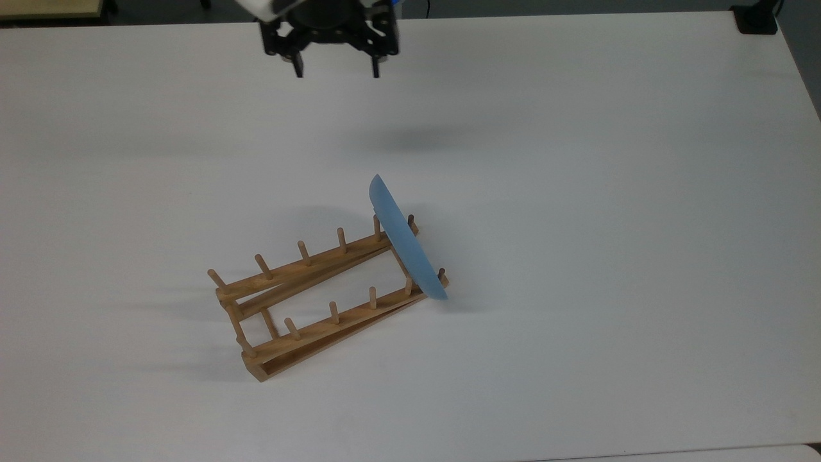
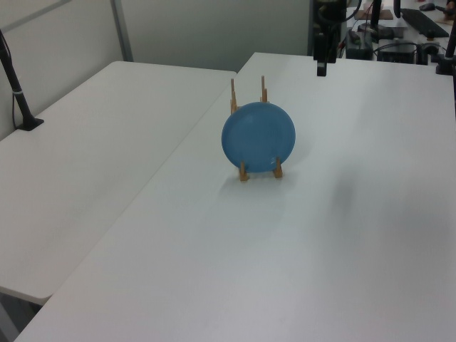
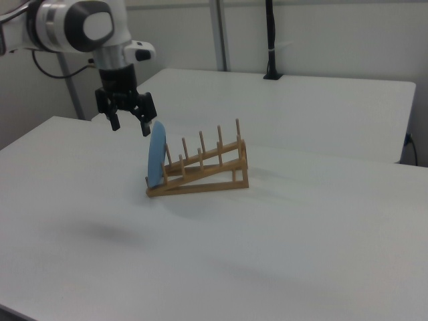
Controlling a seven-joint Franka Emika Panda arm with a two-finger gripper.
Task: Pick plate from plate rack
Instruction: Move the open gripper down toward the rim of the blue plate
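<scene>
Top view, going left to right: the light-brown wooden plate rack (image 1: 308, 301), two long rails with rows of short upright pegs, sits roughly mid-table, a bit toward the top view's left and lower edge of the white table (image 1: 609, 192), lying at a slant. At the rack's right-hand end in the top view, the round light-blue plate (image 1: 405, 240) stands on edge, slotted between the last pegs and leaning a little, edge-on to this camera. The black two-finger gripper (image 1: 336, 69) hangs up by the table's far edge in the top view, well apart from the plate, fingers spread wide and nothing between them. In the right view the gripper (image 3: 128, 125) sits in the air above and just to the right view's left of the plate (image 3: 156, 162), pointing down. The left view shows the plate (image 2: 258, 137) face-on, with rack pegs (image 2: 248, 91) poking up behind it. So I'd call this the approach step; no grasp yet. Next move, I reckon: travel over the plate's top rim, turn the wrist so the fingers straddle the thin edge, come down, close, then lift straight up so it clears the pegs without dragging the rack.
</scene>
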